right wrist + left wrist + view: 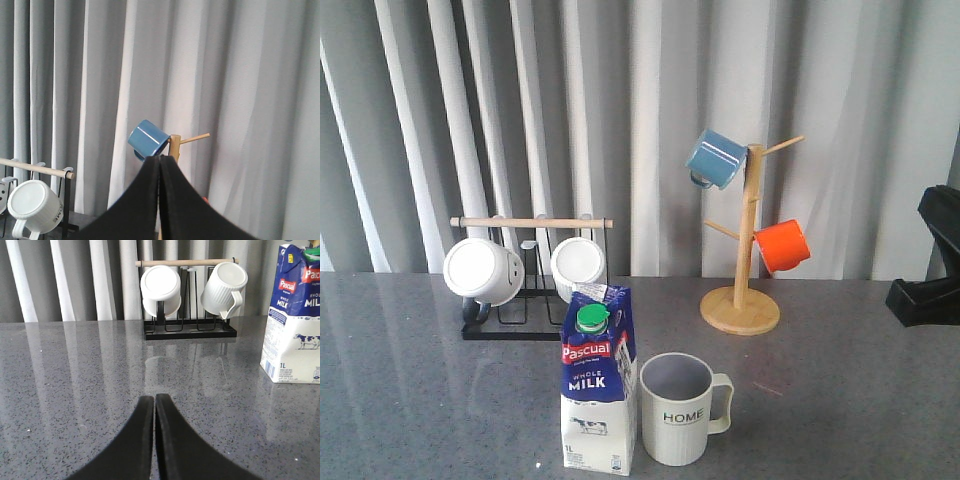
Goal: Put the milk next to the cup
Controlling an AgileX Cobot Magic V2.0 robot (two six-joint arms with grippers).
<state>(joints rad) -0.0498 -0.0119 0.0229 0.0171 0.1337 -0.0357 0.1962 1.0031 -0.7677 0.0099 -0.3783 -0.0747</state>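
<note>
The milk, a tall blue-and-white carton with a green cap, stands upright near the front edge of the grey table. Just to its right stands the cup, a pale ribbed mug lettered "HOME", upright with its handle to the right; a narrow gap separates them. In the left wrist view the milk is off to one side, and my left gripper hovers over bare tabletop, shut on nothing. My right gripper is shut and empty, raised and facing the curtain. A black part of the right arm shows at the right edge.
Behind the milk stands a black rack with a wooden bar, holding two white mugs. A wooden mug tree at the back right carries a blue mug and an orange mug. A grey curtain closes the back.
</note>
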